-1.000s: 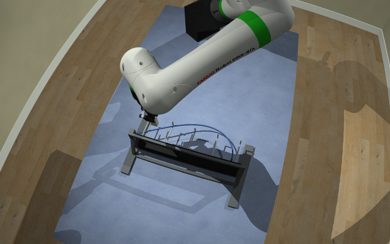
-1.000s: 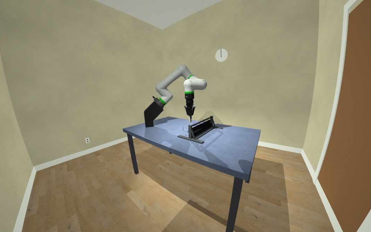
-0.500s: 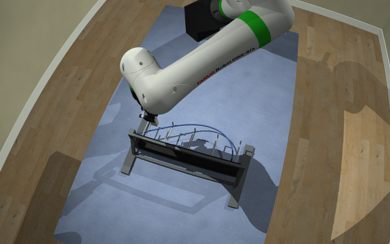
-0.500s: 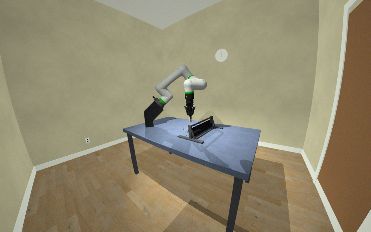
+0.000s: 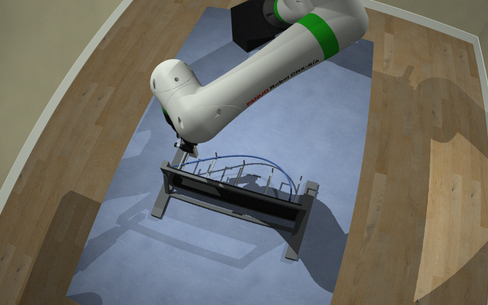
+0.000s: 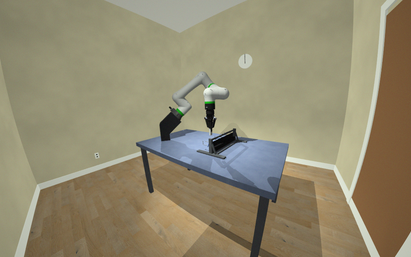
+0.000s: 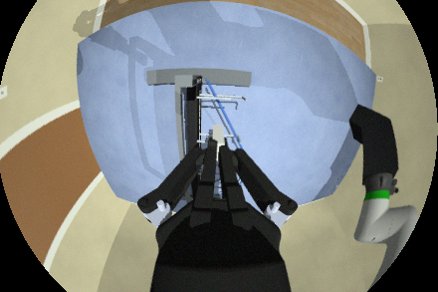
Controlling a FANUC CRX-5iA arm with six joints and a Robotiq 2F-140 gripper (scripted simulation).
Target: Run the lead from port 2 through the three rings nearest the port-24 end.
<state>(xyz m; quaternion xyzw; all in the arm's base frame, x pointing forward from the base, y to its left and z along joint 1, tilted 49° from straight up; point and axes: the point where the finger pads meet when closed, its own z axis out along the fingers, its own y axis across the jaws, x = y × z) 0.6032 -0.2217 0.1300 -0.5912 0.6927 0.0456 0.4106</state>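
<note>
The dark rack point(image 5: 238, 197) point(image 6: 223, 141) point(image 7: 189, 108) stands on the blue table point(image 5: 295, 113) point(image 6: 248, 166). Thin pale rings point(image 5: 212, 164) point(image 5: 242, 169) point(image 7: 222, 102) stick out along its far side. The blue lead point(image 5: 234, 155) point(image 7: 222, 111) leaves the rack's right end and arcs above the table. It comes back to the rack's left end just below my gripper. My gripper point(image 5: 182, 159) point(image 6: 210, 131) point(image 7: 217, 132) hangs point-down a little above that end of the rack. Its pale fingertips are pressed together, and I see nothing held between them.
The arm's black base block point(image 5: 249, 26) point(image 6: 168, 125) stands at the table's far end. The rack's long foot bars point(image 5: 156, 208) point(image 5: 293, 248) reach toward the near side. Wooden floor lies beyond the table edges on both sides.
</note>
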